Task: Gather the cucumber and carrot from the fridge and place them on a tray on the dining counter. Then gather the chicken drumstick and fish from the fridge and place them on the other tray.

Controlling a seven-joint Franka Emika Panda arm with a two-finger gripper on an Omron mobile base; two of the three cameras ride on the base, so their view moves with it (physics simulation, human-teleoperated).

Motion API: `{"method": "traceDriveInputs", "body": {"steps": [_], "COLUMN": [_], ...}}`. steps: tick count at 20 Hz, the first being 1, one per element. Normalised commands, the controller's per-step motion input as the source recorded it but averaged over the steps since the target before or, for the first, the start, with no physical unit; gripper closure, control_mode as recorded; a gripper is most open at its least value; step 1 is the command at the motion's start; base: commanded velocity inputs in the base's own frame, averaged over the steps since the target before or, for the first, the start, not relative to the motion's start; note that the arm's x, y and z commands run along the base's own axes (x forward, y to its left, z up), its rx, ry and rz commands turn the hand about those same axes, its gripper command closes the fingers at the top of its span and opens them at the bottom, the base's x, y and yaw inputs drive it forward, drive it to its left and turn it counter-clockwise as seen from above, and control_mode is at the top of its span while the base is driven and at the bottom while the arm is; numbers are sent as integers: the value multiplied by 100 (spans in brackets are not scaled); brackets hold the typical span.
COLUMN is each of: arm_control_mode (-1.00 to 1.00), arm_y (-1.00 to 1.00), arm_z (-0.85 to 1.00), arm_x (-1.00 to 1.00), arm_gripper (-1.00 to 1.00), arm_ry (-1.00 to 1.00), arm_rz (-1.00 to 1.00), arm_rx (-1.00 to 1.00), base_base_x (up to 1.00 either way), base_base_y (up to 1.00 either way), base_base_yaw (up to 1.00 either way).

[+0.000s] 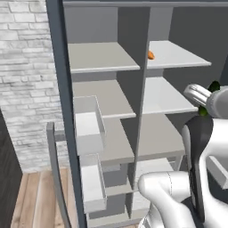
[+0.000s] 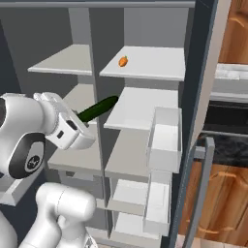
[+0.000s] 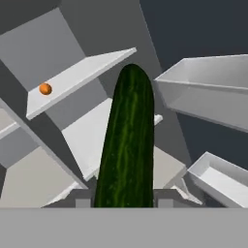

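Observation:
My gripper [image 2: 86, 117] is shut on a long dark green cucumber [image 2: 101, 107], which sticks out from the fingers toward the open fridge's middle shelves. In the hand view the cucumber [image 3: 127, 140] rises from between the two fingertips [image 3: 83, 201] up the middle of the picture. A small orange carrot [image 2: 123, 61] lies on the upper right shelf [image 2: 145, 65], well above and beyond the gripper; the carrot [image 1: 151, 55] also shows near the fridge's centre divider [image 1: 143, 80], and small at the left as carrot [image 3: 45, 89]. The trays, chicken drumstick and fish are out of view.
The fridge stands open with grey shelves on both sides of the divider. White door bins [image 2: 164, 140] hang on the open right door, and more bins [image 1: 89, 129] on the left door. A brick wall [image 1: 24, 80] is at the left, wooden cabinets [image 2: 237, 34] at the right.

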Motion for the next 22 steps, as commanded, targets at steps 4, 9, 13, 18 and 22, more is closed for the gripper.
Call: {"method": "traceDriveInputs", "body": {"steps": [4,9,13,18,22], "arm_control_mode": [100,100,100,100,100], "arm_y": [0,0,0,0,0], "arm_z": [0,0,0,0,0], "arm_x": [0,0,0,0,0], "arm_gripper": [100,100,100,100,100], "arm_ry": [0,0,0,0,0], "arm_rz": [0,0,0,0,0], "arm_rx": [0,0,0,0,0], "base_base_x": [-98,-86,-79,-93,-91], "base_base_y": [16,47,56,32,28], "base_base_yaw": [-8,-5,-6,-7,-9]}}
